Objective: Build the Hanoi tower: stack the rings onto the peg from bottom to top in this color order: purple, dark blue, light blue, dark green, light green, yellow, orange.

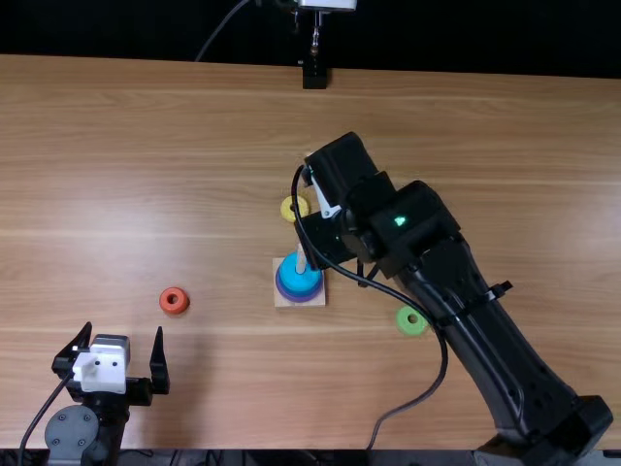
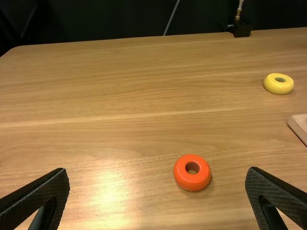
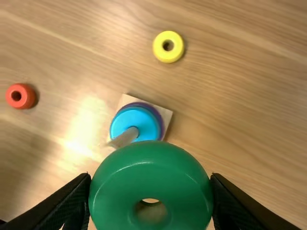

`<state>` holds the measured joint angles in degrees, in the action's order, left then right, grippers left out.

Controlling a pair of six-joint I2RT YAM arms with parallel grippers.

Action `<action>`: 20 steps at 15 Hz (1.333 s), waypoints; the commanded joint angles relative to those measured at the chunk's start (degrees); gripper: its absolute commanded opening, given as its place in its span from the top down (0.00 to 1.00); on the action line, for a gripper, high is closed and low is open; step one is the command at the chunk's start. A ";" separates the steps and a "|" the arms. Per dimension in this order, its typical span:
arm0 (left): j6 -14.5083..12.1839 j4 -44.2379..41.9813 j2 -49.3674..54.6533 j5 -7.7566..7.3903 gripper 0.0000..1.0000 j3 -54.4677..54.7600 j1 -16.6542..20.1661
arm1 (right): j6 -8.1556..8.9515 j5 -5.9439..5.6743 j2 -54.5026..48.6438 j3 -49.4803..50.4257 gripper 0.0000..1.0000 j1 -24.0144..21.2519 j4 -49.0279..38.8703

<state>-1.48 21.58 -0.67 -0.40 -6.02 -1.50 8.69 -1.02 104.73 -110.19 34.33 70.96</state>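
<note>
In the top view, my right gripper is over the far side of the wooden base. The right wrist view has the right gripper shut on the dark green ring, held above and beside the peg. On the base lie a purple ring and, above it, a light blue ring around the peg. My left gripper stands open at the near left; in its wrist view the left gripper has the orange ring beyond its fingers. A yellow ring lies beyond the base.
A light green ring lies right of the base, close beside the right arm. The right arm's cable loops over the table near the base. A black stand is at the far edge.
</note>
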 commanded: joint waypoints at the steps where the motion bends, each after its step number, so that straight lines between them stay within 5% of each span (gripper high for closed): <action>1: -0.63 4.68 0.67 -0.12 0.00 6.02 -0.17 | 0.28 0.38 1.62 -2.22 1.00 1.53 0.08; 20: -0.63 4.57 0.67 -0.12 0.00 6.02 -0.17 | 0.59 0.49 7.25 -5.03 1.00 4.70 -0.23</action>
<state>-1.48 21.58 -0.67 -0.43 -6.02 -1.52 8.95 -0.91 110.83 -113.32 37.98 70.72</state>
